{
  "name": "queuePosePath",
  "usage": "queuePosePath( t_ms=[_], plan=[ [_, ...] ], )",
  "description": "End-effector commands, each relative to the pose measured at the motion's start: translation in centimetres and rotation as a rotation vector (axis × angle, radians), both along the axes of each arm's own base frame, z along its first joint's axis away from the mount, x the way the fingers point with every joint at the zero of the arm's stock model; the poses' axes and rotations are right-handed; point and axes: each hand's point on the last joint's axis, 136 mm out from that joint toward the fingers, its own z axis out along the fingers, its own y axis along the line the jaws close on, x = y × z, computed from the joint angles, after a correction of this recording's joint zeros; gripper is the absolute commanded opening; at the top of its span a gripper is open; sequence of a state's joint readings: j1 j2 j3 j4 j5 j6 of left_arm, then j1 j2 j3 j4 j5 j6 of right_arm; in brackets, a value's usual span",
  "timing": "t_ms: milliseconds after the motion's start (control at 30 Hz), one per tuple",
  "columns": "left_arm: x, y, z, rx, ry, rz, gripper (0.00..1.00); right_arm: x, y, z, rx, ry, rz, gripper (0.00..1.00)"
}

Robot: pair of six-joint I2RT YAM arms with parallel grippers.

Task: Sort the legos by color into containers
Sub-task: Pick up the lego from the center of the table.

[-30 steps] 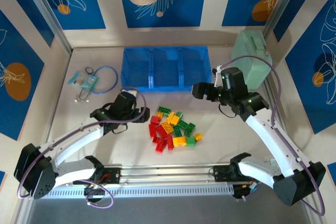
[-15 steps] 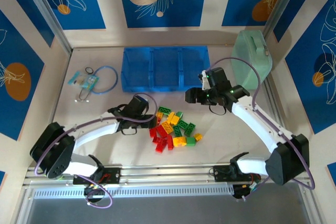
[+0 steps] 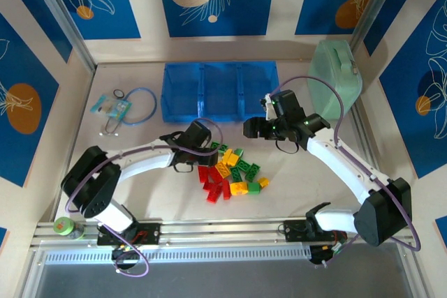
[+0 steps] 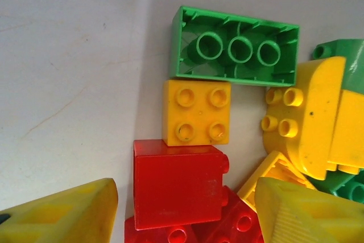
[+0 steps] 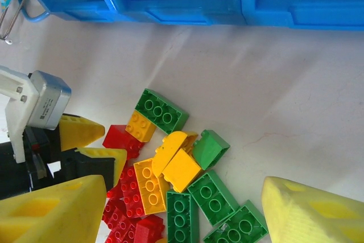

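The legos lie in a loose pile on the table, centre frame in the top view, below the blue tray. The left gripper is spread wide and empty at the pile's left edge. The right gripper, also wide and empty, hangs at the pile's upper right.

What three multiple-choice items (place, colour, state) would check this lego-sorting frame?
1. Where do the legos lie? A in the tray; B piled on the table; C on a shelf.
2. In the left wrist view, what colour is the brick lying hollow side up? A red; B yellow; C green.
3. The right hand is: A open and empty; B shut on a red brick; C shut on a yellow brick.
Answers: 1 B, the pile sits on the table in front of the tray. 2 C, the green brick shows its underside tubes. 3 A, its fingers stand wide apart, gripping nothing.
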State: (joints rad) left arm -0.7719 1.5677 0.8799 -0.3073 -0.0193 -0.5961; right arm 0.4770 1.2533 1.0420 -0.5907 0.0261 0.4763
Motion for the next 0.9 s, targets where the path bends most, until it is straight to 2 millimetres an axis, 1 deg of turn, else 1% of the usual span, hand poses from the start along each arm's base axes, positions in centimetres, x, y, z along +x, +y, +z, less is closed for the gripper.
queuePosePath(
  t_ms=[0, 167, 300, 533, 667, 767, 867],
  plan=[
    [-0.1, -0.6, -0.2, 0.026, 0.007, -0.028, 0.64, -0.4, -0.1, -0.1, 0.005, 0.0, -0.004, 0.73],
    [0.0, -0.9, -0.7, 0.044, 0.014, -0.041, 0.61, -0.6, -0.3, -0.6, -0.001, 0.004, -0.01, 0.73],
    [0.1, -1.0, -1.0, 0.066, 0.021, -0.044, 0.58, -0.6, -0.5, -0.9, -0.005, 0.006, -0.015, 0.73],
    [0.4, -0.2, -1.3, 0.117, 0.014, -0.028, 0.51, -0.9, -0.6, -1.3, -0.001, 0.008, -0.02, 0.73],
    [0.2, 0.1, -1.7, 0.136, 0.029, -0.031, 0.51, -1.1, -0.7, -1.6, -0.002, 0.011, -0.023, 0.73],
    [0.0, 0.3, -2.1, 0.144, 0.036, -0.029, 0.54, -1.2, -0.8, -1.8, -0.002, 0.012, -0.025, 0.73],
    [0.0, 0.3, -2.2, 0.145, 0.039, -0.027, 0.53, -1.2, -0.9, -1.9, -0.002, 0.012, -0.029, 0.73]
  ],
)
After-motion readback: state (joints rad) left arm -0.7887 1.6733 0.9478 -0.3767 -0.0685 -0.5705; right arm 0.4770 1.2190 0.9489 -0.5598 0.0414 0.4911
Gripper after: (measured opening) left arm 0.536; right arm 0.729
